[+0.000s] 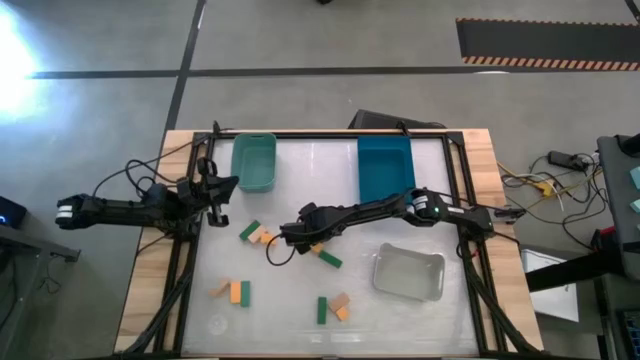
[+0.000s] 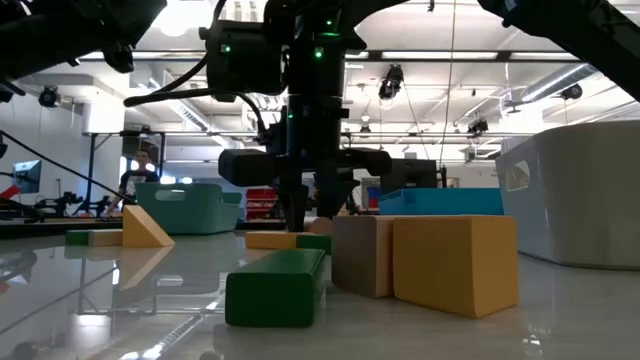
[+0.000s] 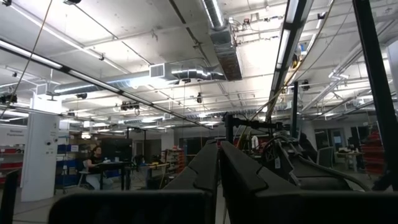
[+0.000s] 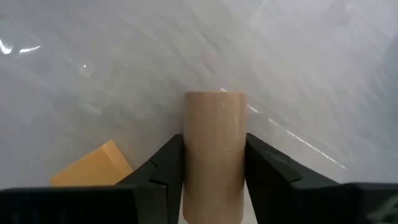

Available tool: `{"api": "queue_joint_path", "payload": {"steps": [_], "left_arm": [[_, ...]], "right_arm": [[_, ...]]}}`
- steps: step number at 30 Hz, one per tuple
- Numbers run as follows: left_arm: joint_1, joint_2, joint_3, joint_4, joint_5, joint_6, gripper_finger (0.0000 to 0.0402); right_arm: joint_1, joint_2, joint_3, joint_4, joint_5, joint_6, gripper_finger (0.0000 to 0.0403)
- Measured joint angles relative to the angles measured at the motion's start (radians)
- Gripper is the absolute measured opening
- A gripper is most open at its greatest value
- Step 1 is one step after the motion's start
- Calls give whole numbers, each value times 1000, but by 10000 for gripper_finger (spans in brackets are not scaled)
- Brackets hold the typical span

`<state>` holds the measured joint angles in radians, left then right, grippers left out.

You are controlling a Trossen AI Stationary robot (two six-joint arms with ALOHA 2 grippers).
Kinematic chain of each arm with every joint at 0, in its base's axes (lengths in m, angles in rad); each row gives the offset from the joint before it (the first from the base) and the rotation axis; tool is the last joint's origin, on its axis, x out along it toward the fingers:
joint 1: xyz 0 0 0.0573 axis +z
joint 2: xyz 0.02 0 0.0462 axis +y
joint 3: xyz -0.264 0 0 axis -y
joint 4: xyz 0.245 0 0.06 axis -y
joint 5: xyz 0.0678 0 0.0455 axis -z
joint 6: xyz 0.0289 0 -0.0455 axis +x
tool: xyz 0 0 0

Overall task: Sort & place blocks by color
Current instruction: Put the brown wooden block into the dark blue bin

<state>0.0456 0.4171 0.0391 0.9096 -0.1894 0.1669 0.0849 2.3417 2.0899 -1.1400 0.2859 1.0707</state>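
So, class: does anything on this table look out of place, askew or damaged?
Nothing stands out. The blocks lie loose on the table, unsorted as expected. The right gripper has its jaws shut on a tan block; the left gripper waits at the table's left edge.

tan block [image 4: 214, 155] — lower end cut off, orange block [image 4: 93, 168] partly hidden

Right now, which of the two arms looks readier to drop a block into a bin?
The right. The right gripper is shut on a tan block mid-table, while the left gripper waits shut at the table's left edge.
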Motion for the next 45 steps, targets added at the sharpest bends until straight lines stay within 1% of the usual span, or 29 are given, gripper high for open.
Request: {"api": "queue_joint_path", "payload": {"steps": [3,6,11,17,21,27,31,37,41,45], "left_arm": [[0,1,0,0,0,0,1],[0,3,0,-1,0,-1,1],[0,3,0,0,0,-2,1],[0,4,0,0,0,-3,1],[0,4,0,0,0,-3,1],[0,4,0,-1,0,-4,1],[0,3,0,-1,0,-4,1],[0,4,0,-1,-1,-4,1],[0,4,0,-1,-2,-4,1],[0,4,0,-1,-2,-3,1]], "right_arm": [[-4,-10,-2,-2,4,-20,121],[-11,-41,-2,-12,34,-52,121],[-36,-131,-2,-60,75,-128,121],[-92,-253,-18,-199,200,-200,121],[-151,-340,-96,-226,213,-243,121],[-249,-491,-317,-202,211,-275,121],[-334,-586,-504,-114,187,-293,121],[-468,-674,-761,182,88,-352,121],[-539,-688,-870,348,24,-366,121],[-588,-682,-934,426,-4,-375,121]]}}
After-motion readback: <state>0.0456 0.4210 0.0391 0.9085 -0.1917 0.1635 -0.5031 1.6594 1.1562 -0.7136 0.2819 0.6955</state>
